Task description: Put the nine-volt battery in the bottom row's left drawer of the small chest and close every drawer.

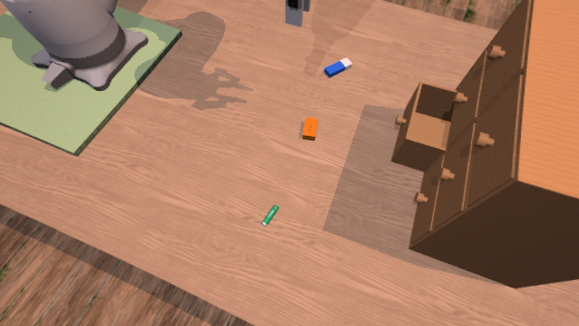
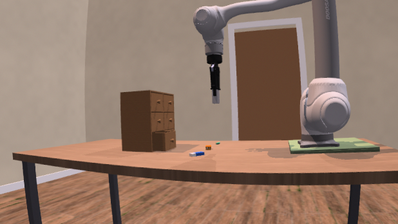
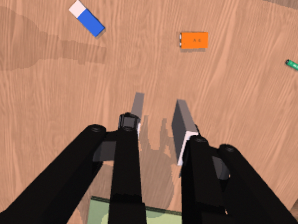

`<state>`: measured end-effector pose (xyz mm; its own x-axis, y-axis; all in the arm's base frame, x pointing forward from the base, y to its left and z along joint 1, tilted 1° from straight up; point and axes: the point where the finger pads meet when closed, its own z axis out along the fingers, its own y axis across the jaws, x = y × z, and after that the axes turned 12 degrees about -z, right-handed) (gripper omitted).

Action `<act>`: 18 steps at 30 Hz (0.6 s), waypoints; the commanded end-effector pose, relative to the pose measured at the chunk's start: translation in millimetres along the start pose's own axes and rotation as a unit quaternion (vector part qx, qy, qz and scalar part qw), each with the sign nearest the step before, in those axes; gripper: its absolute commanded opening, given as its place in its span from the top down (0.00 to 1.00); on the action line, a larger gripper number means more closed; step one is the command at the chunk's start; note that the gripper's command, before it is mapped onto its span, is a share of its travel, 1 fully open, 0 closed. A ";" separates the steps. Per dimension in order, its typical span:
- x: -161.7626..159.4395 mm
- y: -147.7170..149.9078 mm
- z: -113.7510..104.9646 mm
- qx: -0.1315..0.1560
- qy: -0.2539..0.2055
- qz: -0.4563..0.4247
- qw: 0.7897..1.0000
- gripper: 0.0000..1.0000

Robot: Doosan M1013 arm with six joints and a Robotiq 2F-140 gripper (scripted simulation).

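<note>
One drawer [image 1: 423, 128] is pulled out already, bottom left. The nine-volt battery [image 1: 310, 128] is lying at its 9 o'clock, untouched. The gripper [image 2: 216, 96], nearly together and empty, must be widened and lowered.

Ahead of the narrowly parted jaws of the black gripper [image 3: 157, 129], whose fingertips are grey, lie a bright orange nine-volt battery [image 3: 194, 40] and, to its left, an eraser [image 3: 87, 18] that is blue with a white end. Far off to the right lies a green cell [image 1: 270, 214] with a pale tip; the table [image 1: 187, 197] is light reddish wood with wavy grain. The chest [image 1: 473, 140] is dark brown with tan knobs and an orange-toned top, and the arm's base plate [image 1: 56, 126] is two-tone green
</note>
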<state>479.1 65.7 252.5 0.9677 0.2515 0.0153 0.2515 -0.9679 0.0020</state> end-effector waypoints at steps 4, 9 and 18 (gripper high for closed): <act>2.8 2.7 5.9 0.000 0.000 -0.036 0.999 0.80; 10.3 10.3 22.8 0.000 0.000 -0.137 0.991 0.80; 33.4 41.1 91.5 -0.006 -0.004 -0.402 0.915 0.80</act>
<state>509.4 45.3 190.9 0.6531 0.7571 -0.0153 0.7572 -0.6525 0.0310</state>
